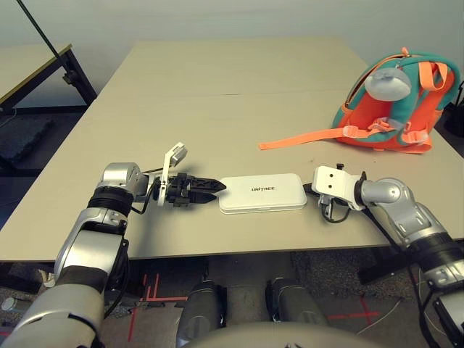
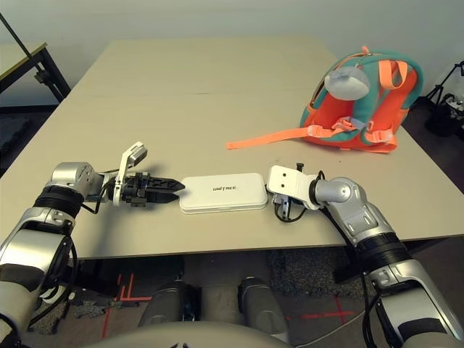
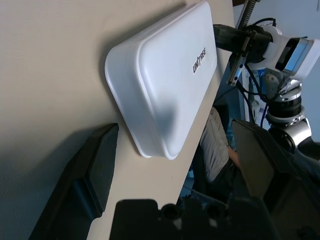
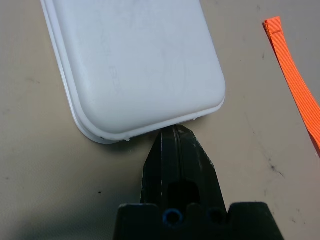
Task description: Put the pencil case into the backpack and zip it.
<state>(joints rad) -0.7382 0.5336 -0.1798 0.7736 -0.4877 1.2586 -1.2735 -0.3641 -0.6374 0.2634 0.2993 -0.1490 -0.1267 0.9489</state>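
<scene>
The white pencil case (image 1: 262,193) lies flat near the table's front edge, its "UNITREE" lettering up. At its left end my left gripper (image 1: 220,187) stands open, and in the left wrist view the case's short end (image 3: 160,90) reaches just in between the two black fingers (image 3: 97,165) without being clamped. My right gripper (image 1: 310,190) is shut, and its joined tip (image 4: 175,137) touches the case's right short edge (image 4: 135,65). The teal and orange backpack (image 1: 395,101) lies at the far right of the table with its grey plush piece on top, well away from both grippers.
A long orange strap (image 1: 304,138) trails from the backpack across the beige table (image 1: 217,87) towards the middle. A second table (image 1: 29,69) stands at the back left. Dark equipment (image 1: 458,101) sits past the table's right edge.
</scene>
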